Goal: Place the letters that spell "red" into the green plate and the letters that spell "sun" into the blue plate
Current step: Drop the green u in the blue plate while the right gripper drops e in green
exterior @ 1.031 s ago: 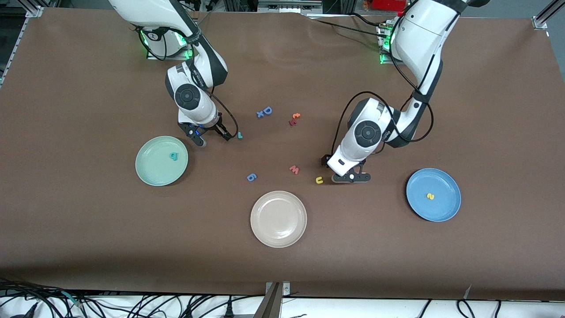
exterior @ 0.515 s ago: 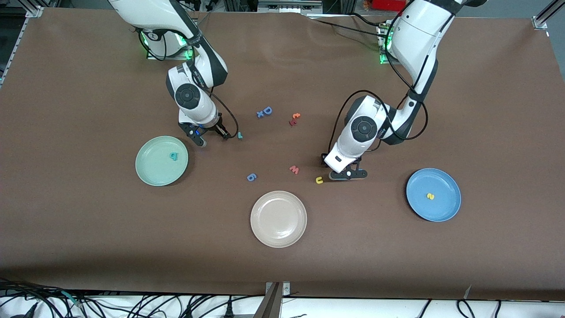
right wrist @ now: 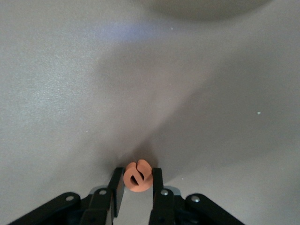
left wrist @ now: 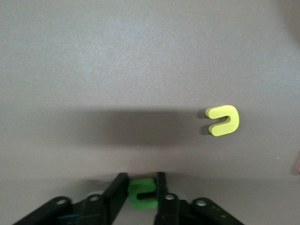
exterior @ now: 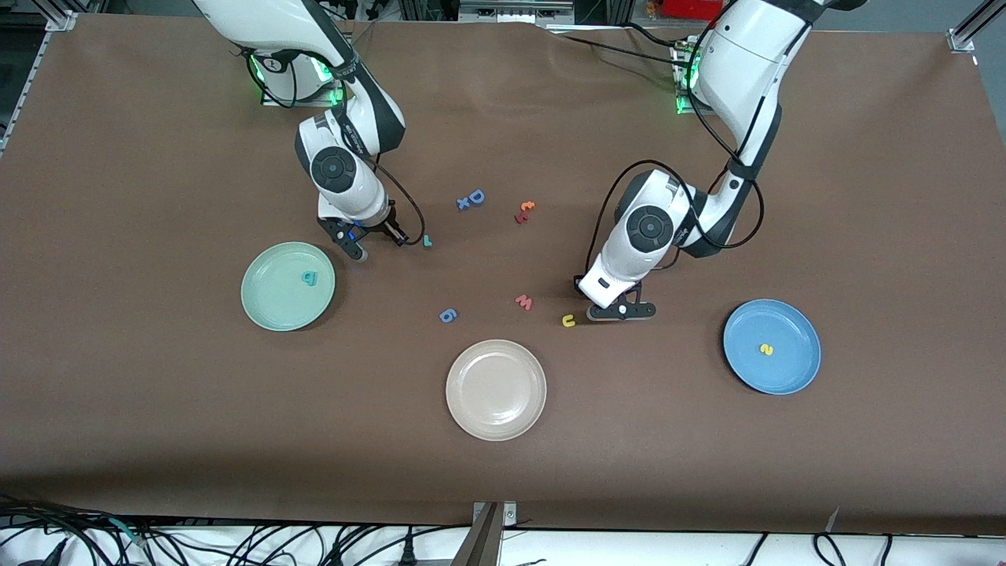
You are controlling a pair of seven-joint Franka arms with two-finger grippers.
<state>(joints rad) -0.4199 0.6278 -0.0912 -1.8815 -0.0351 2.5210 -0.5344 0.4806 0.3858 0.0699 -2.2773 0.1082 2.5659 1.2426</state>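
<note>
My left gripper (left wrist: 140, 182) is shut on the dark green "n" (left wrist: 143, 193), low at the table beside the yellow "u" (left wrist: 224, 120) (exterior: 567, 320). In the front view the left gripper (exterior: 611, 310) hides the "n". My right gripper (right wrist: 136, 174) is shut on the orange "e" (right wrist: 137, 176), low at the table. The right gripper (exterior: 376, 240) sits between the green plate (exterior: 259, 303) and the thin teal "r" (exterior: 427, 241). A teal "d" (exterior: 310, 277) lies in the green plate. A yellow "s" (exterior: 766, 349) lies in the blue plate (exterior: 794, 369).
A cream-white plate (exterior: 496, 409) sits nearest the front camera, mid-table. Loose letters lie between the arms: a blue "D" (exterior: 475, 196) with a small "x" (exterior: 463, 204), orange-red letters (exterior: 525, 211), a pink "w" (exterior: 524, 302) and a blue "g" (exterior: 448, 315).
Both grippers have closed, the left on the green "n" and the right on the orange "e". The left hand shifted slightly toward the "u"; the right arm barely moved.
</note>
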